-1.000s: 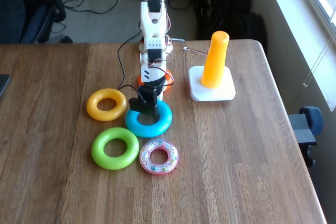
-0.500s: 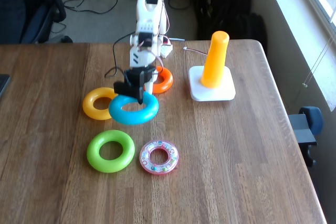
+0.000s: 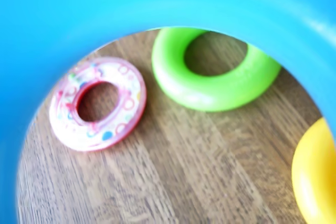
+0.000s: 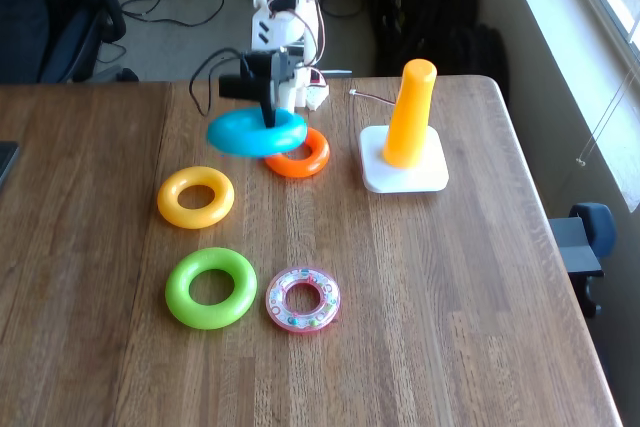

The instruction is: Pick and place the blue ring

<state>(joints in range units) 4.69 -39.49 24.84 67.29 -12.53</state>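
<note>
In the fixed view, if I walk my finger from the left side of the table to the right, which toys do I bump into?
Yellow ring → green ring → blue ring, held up in the tool → orange cone on its white base. The pink beaded ring and the orange ring sit about level with each other, so I left them out.

Blue ring (image 4: pixel 256 134): glossy cyan donut, roughly level, lifted above table, overlapping orange ring behind

The wooden desk (image 4: pixel 450 287) carries a yellow ring (image 4: pixel 195 197), a green ring (image 4: pixel 211 287) and a pink beaded ring (image 4: pixel 303 299) toward its near edge. An orange ring (image 4: pixel 305 157) and a white base (image 4: pixel 404 172) with an orange peg (image 4: pixel 410 112) stand near the far edge.
</note>
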